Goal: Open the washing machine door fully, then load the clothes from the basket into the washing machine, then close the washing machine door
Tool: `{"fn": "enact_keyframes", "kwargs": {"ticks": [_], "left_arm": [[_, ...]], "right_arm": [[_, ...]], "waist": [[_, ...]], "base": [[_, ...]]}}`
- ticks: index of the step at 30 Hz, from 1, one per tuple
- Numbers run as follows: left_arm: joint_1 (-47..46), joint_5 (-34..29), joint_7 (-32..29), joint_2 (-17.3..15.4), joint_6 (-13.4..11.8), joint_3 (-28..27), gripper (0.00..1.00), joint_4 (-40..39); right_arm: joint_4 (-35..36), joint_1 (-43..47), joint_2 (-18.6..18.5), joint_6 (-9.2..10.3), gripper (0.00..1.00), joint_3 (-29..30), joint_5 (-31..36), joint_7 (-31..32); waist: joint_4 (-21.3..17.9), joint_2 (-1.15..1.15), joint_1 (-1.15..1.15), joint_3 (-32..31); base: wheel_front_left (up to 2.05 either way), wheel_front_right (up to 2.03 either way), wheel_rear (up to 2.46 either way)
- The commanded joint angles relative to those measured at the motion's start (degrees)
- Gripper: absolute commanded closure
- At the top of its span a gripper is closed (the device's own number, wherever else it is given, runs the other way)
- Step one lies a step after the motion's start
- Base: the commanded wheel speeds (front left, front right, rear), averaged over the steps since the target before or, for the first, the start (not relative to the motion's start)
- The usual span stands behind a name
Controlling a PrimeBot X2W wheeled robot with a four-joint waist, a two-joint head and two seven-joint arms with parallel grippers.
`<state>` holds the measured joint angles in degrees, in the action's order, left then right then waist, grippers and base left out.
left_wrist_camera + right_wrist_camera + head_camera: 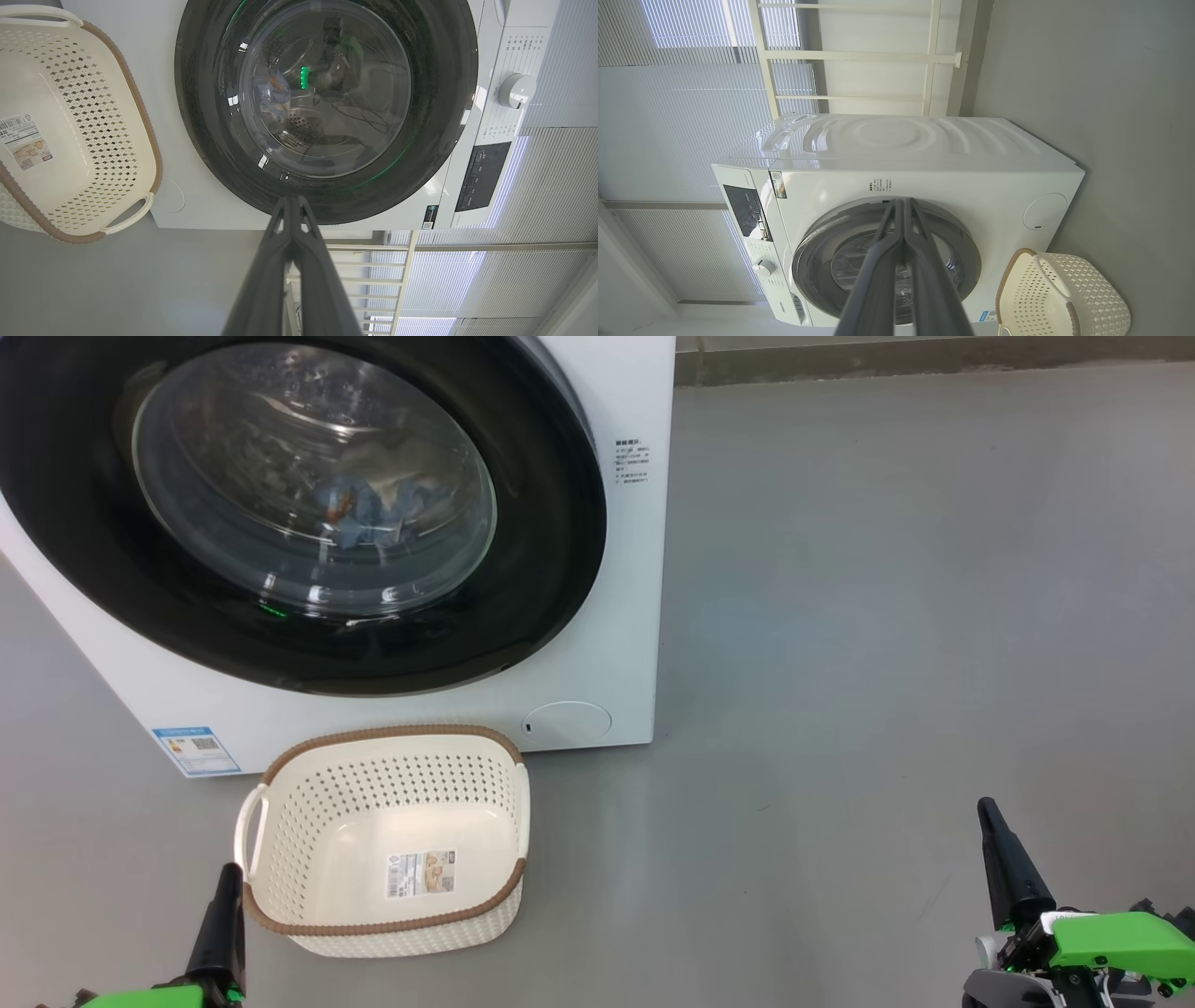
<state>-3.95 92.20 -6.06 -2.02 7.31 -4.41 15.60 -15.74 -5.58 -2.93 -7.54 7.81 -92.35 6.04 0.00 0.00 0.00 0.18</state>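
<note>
Head view, clock positions read from the picture's centre.

- Left gripper (228,877) at 7 o'clock, low edge. Fingers pressed together into one dark blade with nothing between them. The tip stands just beside the near left corner of the basket (373,734); whether it touches the rim I cannot tell.
- Right gripper (988,814) at 4 o'clock, fingers likewise pressed together and closed on air above the floor (887,616).
- The washing machine (635,569) takes up 9 to 12 o'clock. The washing machine door (551,523) lies flat against the front, its black rim unbroken all round.
- The clothes (373,513) show through the glass at 11 o'clock, blue with a bit of orange, low inside the drum.
- The basket sits on the floor at 7 o'clock, just before the machine's front and under the door's lower edge, standing upright. A paper label (422,874) shows on its bottom. Contact with the machine: cannot tell.

Surroundings:
- Blue sticker (196,749) at 8 o'clock and round cap (566,721) at 6 o'clock, both low on the white front. The cap is just beyond the basket's far right corner.
- In the left wrist view a dial (516,90) sits on the panel beside the door.
- In the right wrist view, blinds (668,116) and a white rail frame (859,56) stand behind the machine.

Room:
- The machine's right vertical edge runs down from 12 o'clock. From that edge round to 5 o'clock lies bare grey floor, bounded by a skirting strip (934,359) at 1 o'clock.
- The basket stands between my left gripper and the door.
</note>
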Motion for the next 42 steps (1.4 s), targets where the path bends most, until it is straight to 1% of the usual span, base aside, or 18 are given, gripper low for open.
{"fn": "enact_keyframes", "kwargs": {"ticks": [1,42], "left_arm": [[-2.24,0.03,-0.36,-0.97,0.18,-2.02,1.0,-1.54],[-2.24,-0.03,-0.42,-0.91,0.18,-2.1,1.0,-1.55]], "right_arm": [[1.72,-0.6,-0.04,0.05,1.0,-1.36,0.12,0.39],[1.72,-0.6,0.0,0.05,1.0,-1.29,0.18,0.45]], "waist": [[0.0,0.0,0.0,0.0],[0.0,0.0,0.0,0.0]], "base": [[0.0,0.0,0.0],[0.0,0.0,0.0]]}}
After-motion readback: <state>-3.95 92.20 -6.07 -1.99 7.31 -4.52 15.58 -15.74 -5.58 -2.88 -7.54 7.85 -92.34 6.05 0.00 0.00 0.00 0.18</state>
